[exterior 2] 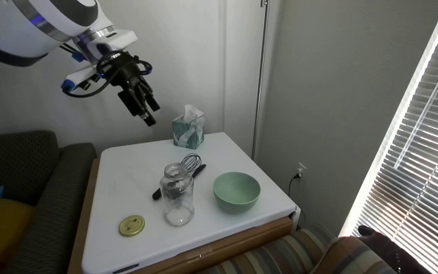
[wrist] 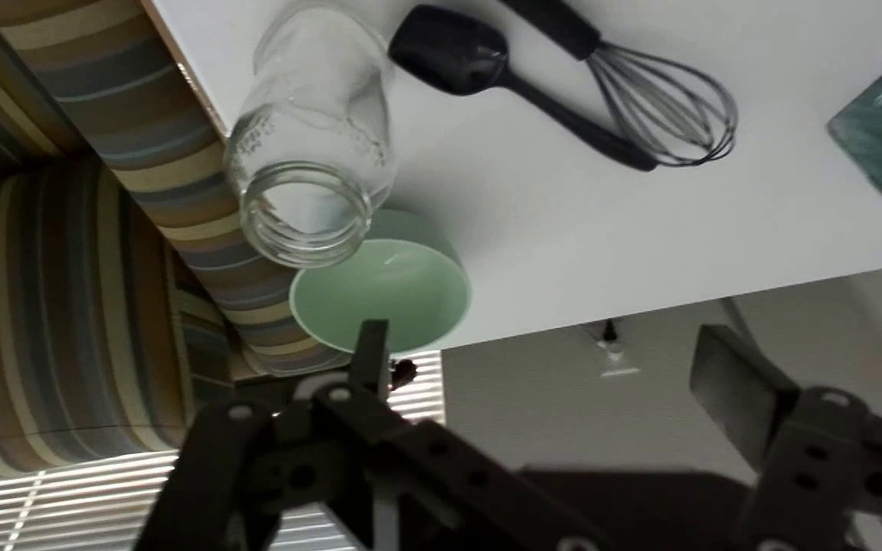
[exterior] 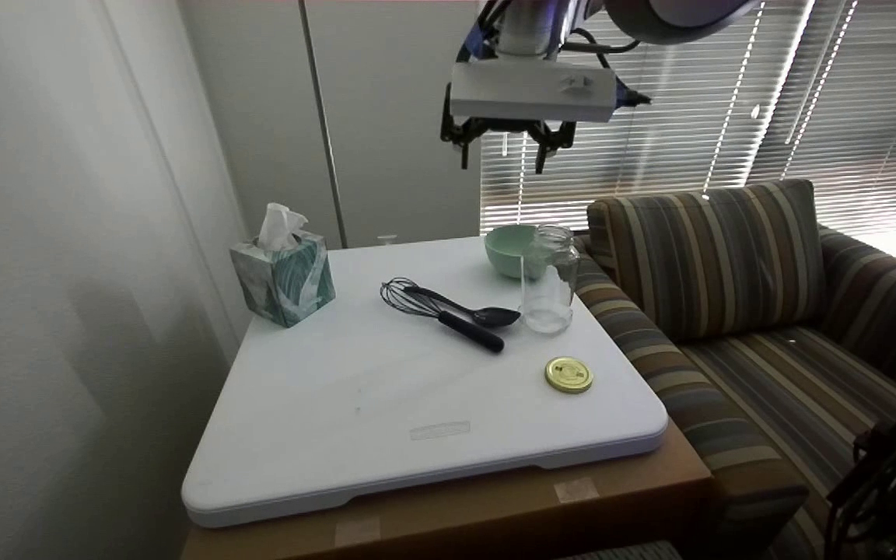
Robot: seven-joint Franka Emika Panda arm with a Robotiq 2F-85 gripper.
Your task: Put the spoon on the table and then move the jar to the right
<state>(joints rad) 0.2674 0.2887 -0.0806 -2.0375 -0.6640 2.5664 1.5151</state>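
In both exterior views, the gripper [exterior: 502,160] is hanging high above the white table [exterior: 316,420]; its fingers [wrist: 739,390] are standing wide apart and gripping nothing. The black spoon [wrist: 449,50] is lying on the table beside the whisk [wrist: 663,103], its handle end overlapping the whisk's wires. The glass jar [exterior 2: 178,207] is standing upright just beside the spoon's bowl (whether the two are touching cannot be told), between the gold lid [exterior 2: 131,225] and the green bowl [exterior 2: 237,192]. A teal-patterned tissue box [exterior: 285,280] is sitting well apart from them, near the wall [exterior: 106,233].
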